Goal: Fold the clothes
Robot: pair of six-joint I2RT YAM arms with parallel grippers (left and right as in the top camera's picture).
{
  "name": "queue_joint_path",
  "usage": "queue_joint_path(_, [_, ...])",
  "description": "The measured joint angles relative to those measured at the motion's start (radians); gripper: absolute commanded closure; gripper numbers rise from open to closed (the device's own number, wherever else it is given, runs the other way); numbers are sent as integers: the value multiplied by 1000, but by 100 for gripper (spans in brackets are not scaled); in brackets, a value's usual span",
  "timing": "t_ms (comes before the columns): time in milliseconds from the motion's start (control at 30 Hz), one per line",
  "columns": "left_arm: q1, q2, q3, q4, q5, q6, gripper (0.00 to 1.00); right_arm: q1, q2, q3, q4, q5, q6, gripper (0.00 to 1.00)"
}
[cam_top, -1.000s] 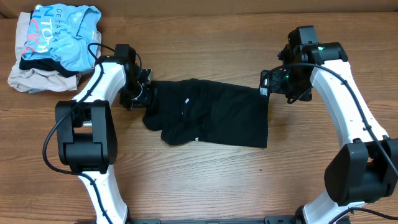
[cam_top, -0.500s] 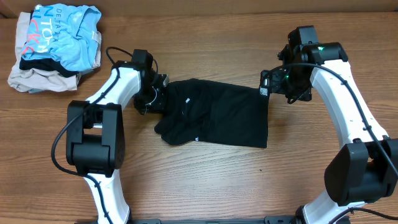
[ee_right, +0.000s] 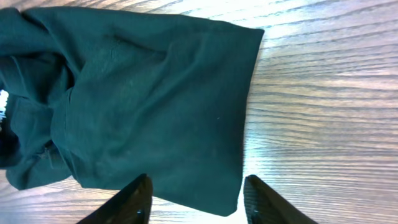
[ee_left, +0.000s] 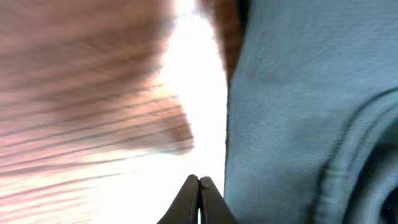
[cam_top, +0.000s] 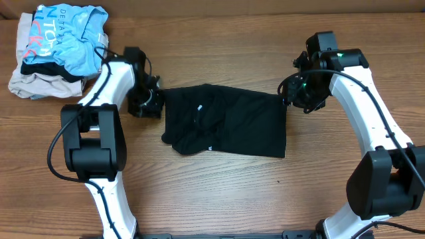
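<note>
The clothes are a black T-shirt (cam_top: 229,123) lying folded into a rough rectangle in the middle of the wooden table, with small white marks on it. My left gripper (cam_top: 153,106) sits just off the shirt's left edge. In the left wrist view it (ee_left: 199,182) is shut with nothing between its fingers, and the dark fabric (ee_left: 298,112) lies right beside it. My right gripper (cam_top: 291,99) hovers at the shirt's upper right corner. In the right wrist view it (ee_right: 196,196) stands open, its fingers straddling the edge of the shirt (ee_right: 143,99) without touching it.
A pile of other garments lies at the table's back left: a light blue shirt (cam_top: 70,30) with lettering on top of a beige garment (cam_top: 36,83). Bare wood (cam_top: 219,192) stretches in front of the black shirt.
My left gripper has shut, pushed right into the shirt's left side and drawn back left; that edge now lies straighter. The right gripper's jaws have narrowed, and it shifted slightly.
</note>
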Motion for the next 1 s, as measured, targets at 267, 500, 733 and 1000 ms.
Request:
queue_joint_path(267, [-1, 0, 176, -105, -8, 5, 83, 0, 0, -3, 11, -9, 3, 40])
queue_joint_path(500, [-40, 0, 170, -122, 62, 44, 34, 0, 0, -4, 22, -16, 0, 27])
queue_joint_path(733, [-149, 0, 82, -72, 16, 24, 31, 0, 0, -4, 16, -16, 1, 27])
queue_joint_path(1000, [-171, 0, -21, -32, -25, -5, 35, 0, 0, -5, 12, -16, 1, 27])
